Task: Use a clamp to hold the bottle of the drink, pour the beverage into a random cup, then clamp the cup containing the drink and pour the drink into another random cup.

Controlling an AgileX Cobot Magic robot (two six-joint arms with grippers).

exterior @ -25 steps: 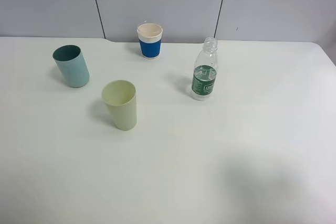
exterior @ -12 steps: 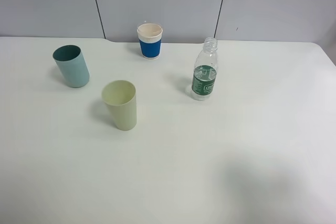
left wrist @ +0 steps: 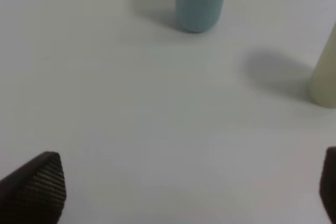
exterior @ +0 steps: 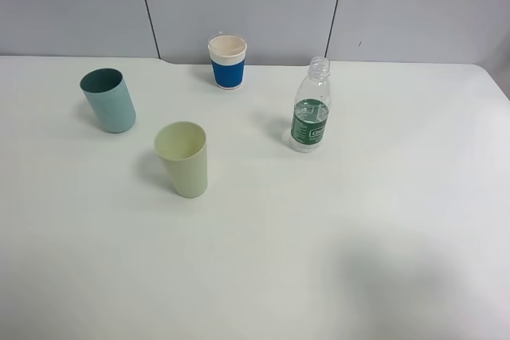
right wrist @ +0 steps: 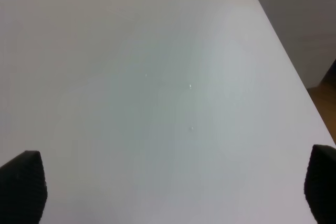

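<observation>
1. The bottle of the drink (exterior: 311,106) stands upright and uncapped on the white table (exterior: 335,260), at about 2 o'clock from the table's middle, holding a little clear beverage (exterior: 309,141).
2. The pale yellow-green cup (exterior: 183,158) stands at 9 o'clock of the bottle, well apart.
3. The teal cup (exterior: 108,99) stands at 10 o'clock of the yellow-green cup.
4. A blue-sleeved paper cup (exterior: 228,61) stands at 12 o'clock, near the wall.
5. The left gripper (left wrist: 191,190) is spread wide, holding nothing.
6. The right gripper (right wrist: 173,192) is spread wide over bare table, holding nothing.
</observation>
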